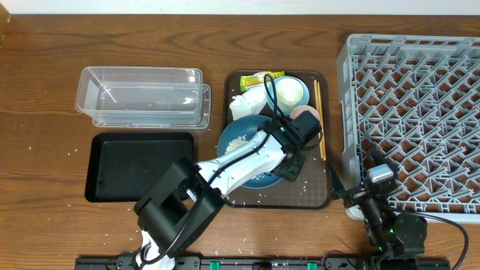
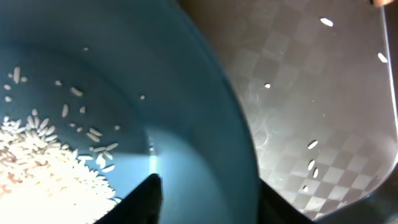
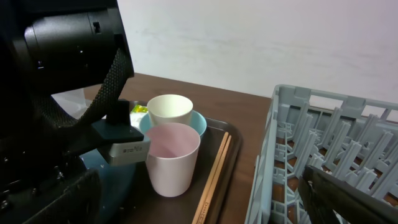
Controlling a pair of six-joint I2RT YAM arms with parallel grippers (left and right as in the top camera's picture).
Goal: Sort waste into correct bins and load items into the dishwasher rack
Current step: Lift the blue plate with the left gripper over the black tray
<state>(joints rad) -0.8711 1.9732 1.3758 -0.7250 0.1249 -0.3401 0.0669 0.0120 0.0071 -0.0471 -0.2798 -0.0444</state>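
Left tool [image 1: 291, 166] open astride the rim of the blue dish [image 1: 238, 129], which sits on the brown tray [image 1: 315, 198] holding loose rice [image 2: 37, 155], evidently to grip it for emptying; right tool [image 1: 373, 182] hangs beside the grey rack [image 1: 420, 90], fully open.

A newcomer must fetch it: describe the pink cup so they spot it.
Find the dark brown serving tray left of the grey rack. Along its right side lie wooden chopsticks; the pink cup stands beside them. Its neighbour, the white cup, sits in a bowl.
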